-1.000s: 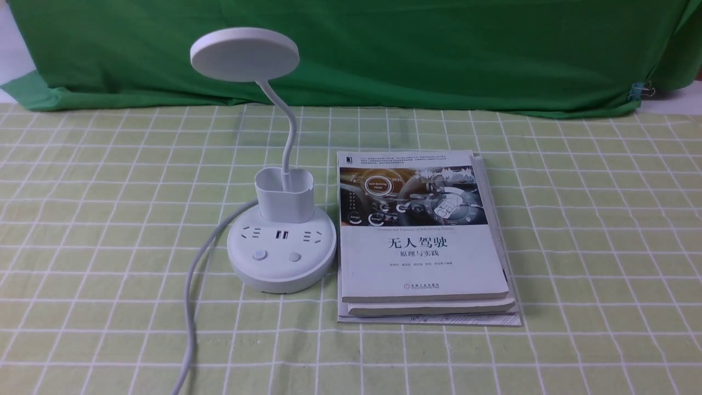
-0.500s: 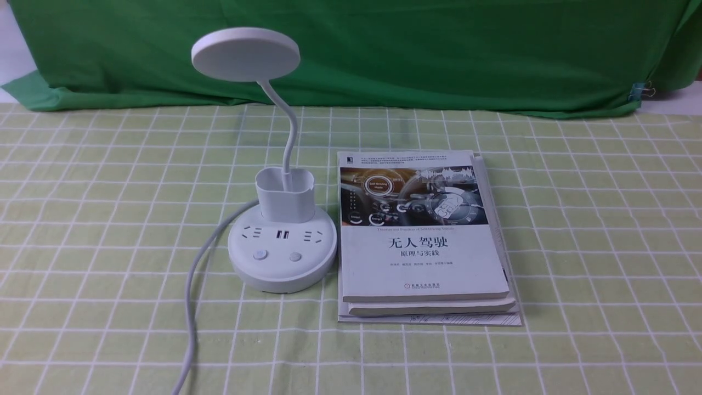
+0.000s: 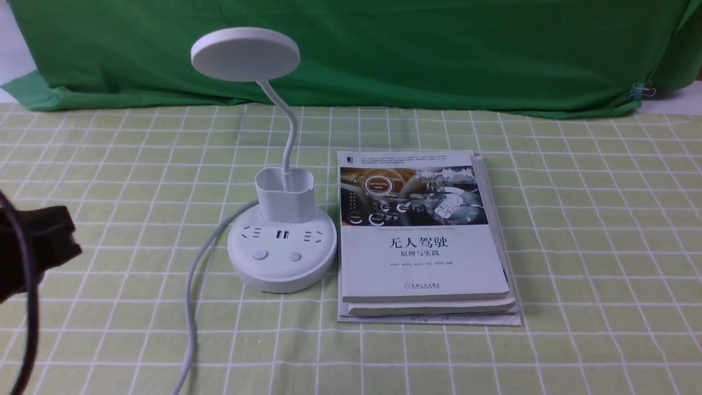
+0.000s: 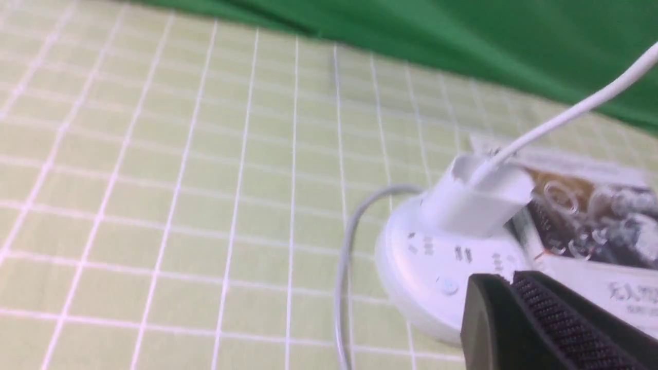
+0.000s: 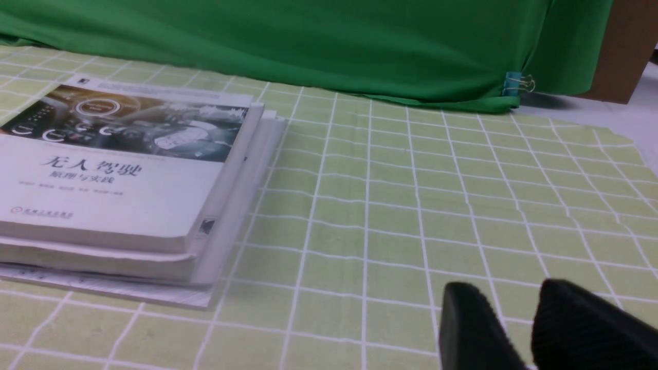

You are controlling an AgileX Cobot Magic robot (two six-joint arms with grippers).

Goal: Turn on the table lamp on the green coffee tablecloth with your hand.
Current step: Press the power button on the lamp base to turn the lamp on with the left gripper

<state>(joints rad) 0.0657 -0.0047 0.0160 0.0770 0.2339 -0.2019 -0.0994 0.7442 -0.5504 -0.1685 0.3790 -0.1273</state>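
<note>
- Upright on the green coffee tablecloth [image 3: 592, 247], left of center in the front view: the table lamp [image 3: 282, 249], with a flat disc head [image 3: 245, 54] unlit above a bendy neck [image 3: 290, 126].
- Just to the lamp's right, flat on the same cloth: a stack of books [image 3: 422, 263], topped by a cover with a car-interior photo.
- Trailing from the round base toward the near edge of the view: a pale cord [image 3: 190, 307].
- At the far left, dark and blurred: part of the left arm [image 3: 38, 247], with a black cable [image 3: 30, 285] in front.
- In the left wrist view: the left pincer [image 4: 510, 280], clenched, fingertips together.
- In the right wrist view: the right pincer [image 5: 509, 292], released, with a narrow gap between blurred fingertips.
- Behind the tabletop cloth: a dark green backdrop [image 3: 384, 55], with a binder clip [image 3: 639, 91] at right.
</note>
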